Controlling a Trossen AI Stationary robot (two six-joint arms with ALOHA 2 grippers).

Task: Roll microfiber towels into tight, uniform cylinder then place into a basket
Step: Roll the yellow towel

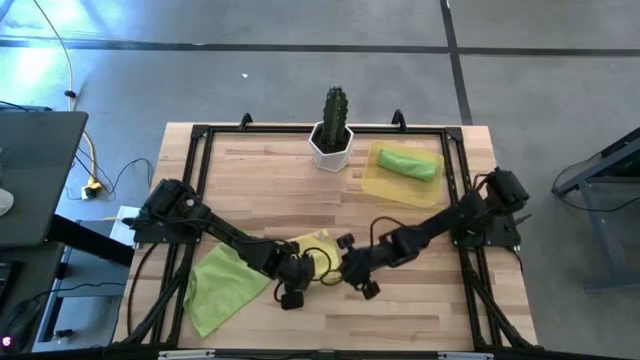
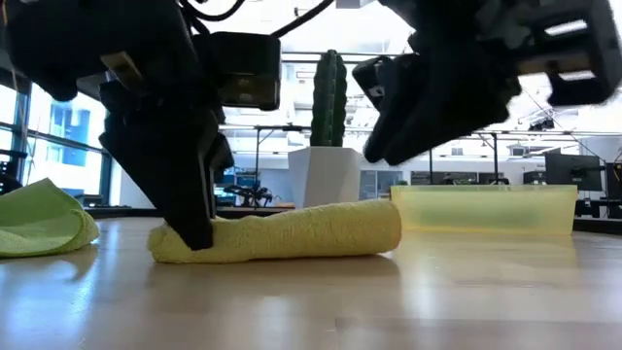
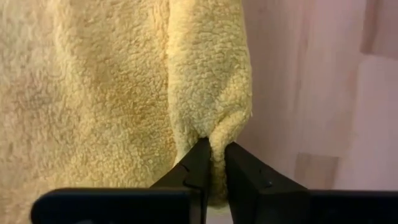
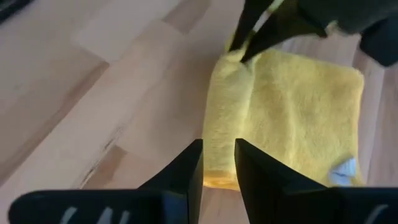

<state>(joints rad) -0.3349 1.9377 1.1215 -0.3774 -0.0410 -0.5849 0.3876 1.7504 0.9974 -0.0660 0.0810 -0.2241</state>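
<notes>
Pinching yellow towel point(image 2: 292, 233) end, left gripper point(image 3: 214, 163) is clenched on the roll mid-table point(image 1: 400, 310); right gripper point(image 4: 219, 163) hovers above, fingers slightly apart, empty. Soft, floppy, light; grip rolled ends so it won't unravel.

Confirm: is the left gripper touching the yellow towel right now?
Touching. In the left wrist view the left gripper has a fold of the yellow towel pinched between its fingers; the low view shows it planted on the roll's end.
</notes>
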